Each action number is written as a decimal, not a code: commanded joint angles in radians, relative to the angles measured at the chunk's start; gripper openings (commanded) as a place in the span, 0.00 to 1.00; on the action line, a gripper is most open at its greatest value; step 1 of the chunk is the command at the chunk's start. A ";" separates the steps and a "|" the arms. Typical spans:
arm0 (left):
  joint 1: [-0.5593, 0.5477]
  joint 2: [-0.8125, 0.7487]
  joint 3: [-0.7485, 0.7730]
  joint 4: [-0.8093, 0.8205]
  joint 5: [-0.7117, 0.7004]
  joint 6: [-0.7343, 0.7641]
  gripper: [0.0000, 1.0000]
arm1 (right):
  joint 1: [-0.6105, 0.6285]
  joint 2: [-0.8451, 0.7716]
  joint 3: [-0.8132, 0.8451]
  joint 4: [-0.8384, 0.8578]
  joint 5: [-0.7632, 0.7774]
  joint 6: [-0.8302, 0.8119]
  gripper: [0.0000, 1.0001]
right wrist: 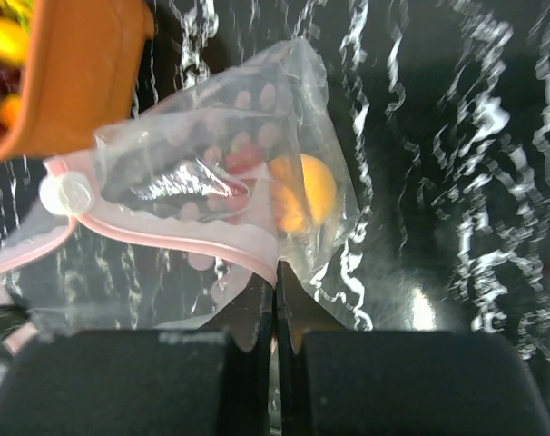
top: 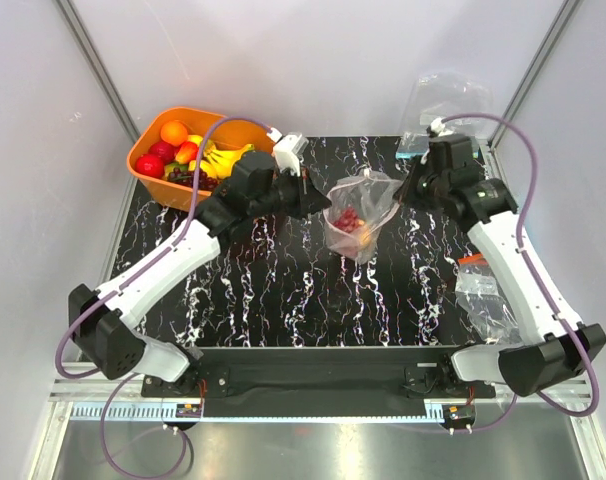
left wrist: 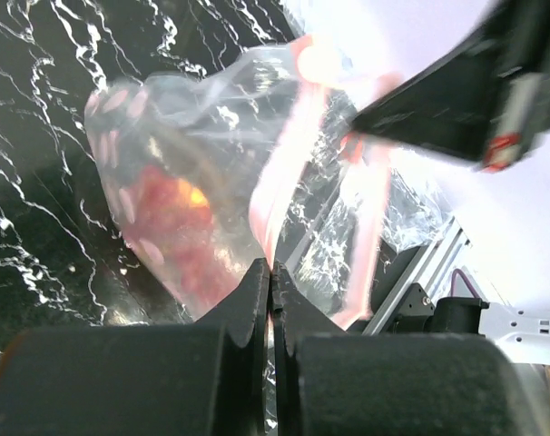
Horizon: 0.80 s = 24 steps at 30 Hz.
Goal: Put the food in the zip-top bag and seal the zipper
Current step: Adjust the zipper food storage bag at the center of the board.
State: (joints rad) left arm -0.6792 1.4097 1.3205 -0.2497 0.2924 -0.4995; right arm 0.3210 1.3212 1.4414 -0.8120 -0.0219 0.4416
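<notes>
The top view is bright and sharp, with soft, even light and only faint shadows under the arms. The shiny black desk gives back small white gleams. In the left wrist view the zip-top bag looks blurry and smeared, and the top right corner is washed out white. The right wrist view is clearer, but the bag glints, and the right gripper up close is dark and fuzzy.
</notes>
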 commanded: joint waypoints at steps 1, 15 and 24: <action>0.010 0.032 0.086 -0.072 0.013 0.039 0.00 | -0.005 -0.014 0.114 -0.139 0.155 -0.053 0.00; -0.023 0.218 0.046 0.086 0.130 -0.030 0.00 | -0.005 0.026 0.119 -0.112 0.097 0.003 0.00; 0.035 0.233 -0.098 0.207 0.152 -0.047 0.00 | -0.003 0.029 -0.013 -0.033 0.054 0.017 0.27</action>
State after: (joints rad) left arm -0.6392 1.6657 1.2255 -0.1467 0.4152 -0.5468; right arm 0.3206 1.3708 1.4117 -0.9028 0.0498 0.4538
